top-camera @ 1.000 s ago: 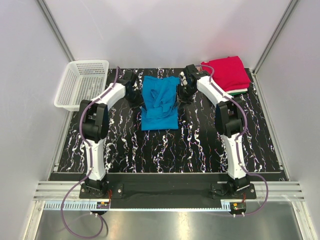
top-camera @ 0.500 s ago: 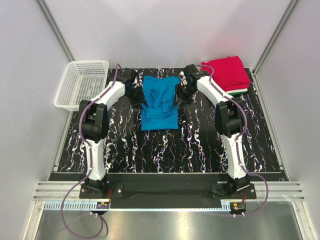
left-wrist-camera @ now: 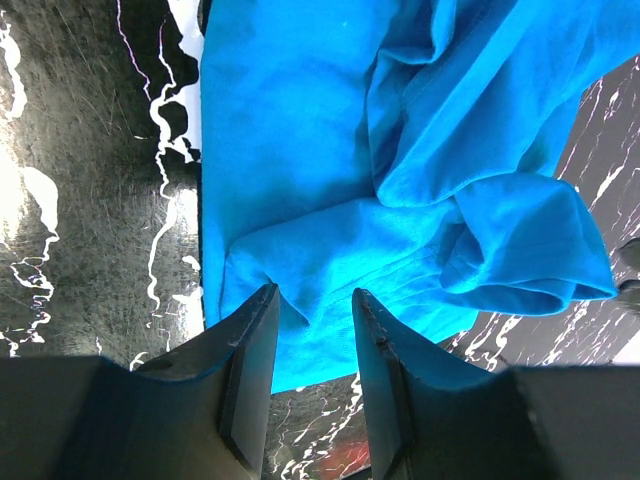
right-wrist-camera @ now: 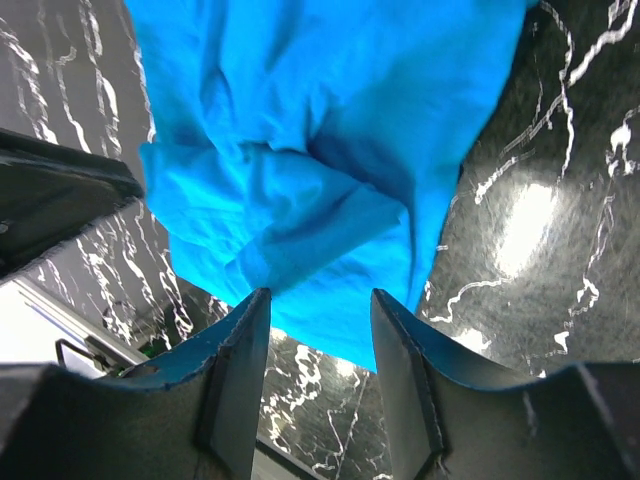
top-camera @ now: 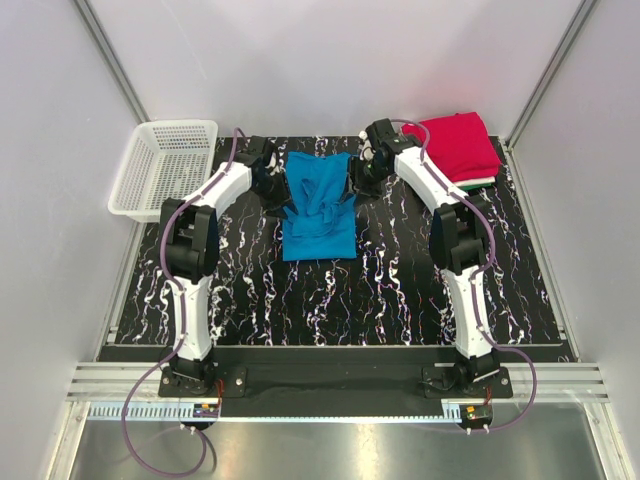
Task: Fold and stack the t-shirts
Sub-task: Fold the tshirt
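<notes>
A bright blue t-shirt (top-camera: pixel 318 208) lies partly folded and rumpled at the middle back of the table, with bunched folds across its upper half (left-wrist-camera: pixel 420 150) (right-wrist-camera: pixel 300 150). A folded red t-shirt (top-camera: pixel 455 143) tops a stack at the back right, where thin green and white edges (top-camera: pixel 480 182) show beneath it. My left gripper (top-camera: pixel 273 190) (left-wrist-camera: pixel 312 300) hovers at the blue shirt's left edge, open and holding nothing. Over the shirt's right edge my right gripper (top-camera: pixel 358 180) (right-wrist-camera: pixel 320 300) is also open with nothing in it.
A white plastic mesh basket (top-camera: pixel 165 165) stands at the back left, on the black marbled mat (top-camera: pixel 330 300). White walls close in the table on three sides. The two arm bases sit at the near edge.
The right gripper's jaws have spread wider and it has pulled back a little toward the far edge. The left gripper shifted slightly the same way. The blue shirt lies as before.
</notes>
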Tool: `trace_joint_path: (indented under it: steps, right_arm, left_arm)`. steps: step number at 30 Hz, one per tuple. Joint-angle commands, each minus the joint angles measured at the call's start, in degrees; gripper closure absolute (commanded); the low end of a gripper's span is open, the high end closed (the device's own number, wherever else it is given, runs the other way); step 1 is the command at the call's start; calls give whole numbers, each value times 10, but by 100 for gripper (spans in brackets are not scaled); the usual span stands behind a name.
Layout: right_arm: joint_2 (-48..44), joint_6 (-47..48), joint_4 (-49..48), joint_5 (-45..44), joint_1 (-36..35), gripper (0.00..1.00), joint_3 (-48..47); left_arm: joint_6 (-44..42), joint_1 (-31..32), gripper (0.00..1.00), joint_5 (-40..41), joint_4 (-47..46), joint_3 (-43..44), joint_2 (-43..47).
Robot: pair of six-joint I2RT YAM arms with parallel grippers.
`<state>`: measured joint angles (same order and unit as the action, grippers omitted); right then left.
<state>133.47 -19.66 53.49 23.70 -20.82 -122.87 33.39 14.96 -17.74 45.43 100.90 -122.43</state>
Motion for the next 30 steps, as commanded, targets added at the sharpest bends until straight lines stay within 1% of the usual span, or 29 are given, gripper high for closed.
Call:
trace_joint_path:
  steps: [1,7,16,30]
  right_arm:
    - [12,-10,-15,20,0,48,-39]
    - [21,-9,-12,18,0,48,-42]
    - [20,-2,-14,25,0,47,-30]
    - [4,11,-18,23,1,47,-2]
  left_arm:
    - [-10,2,60,-17,-6,0,14]
    - [-6,3,60,-16,7,-13,36]
    - [3,7,59,-5,12,-61,74]
    - [12,24,60,-8,12,-13,26]
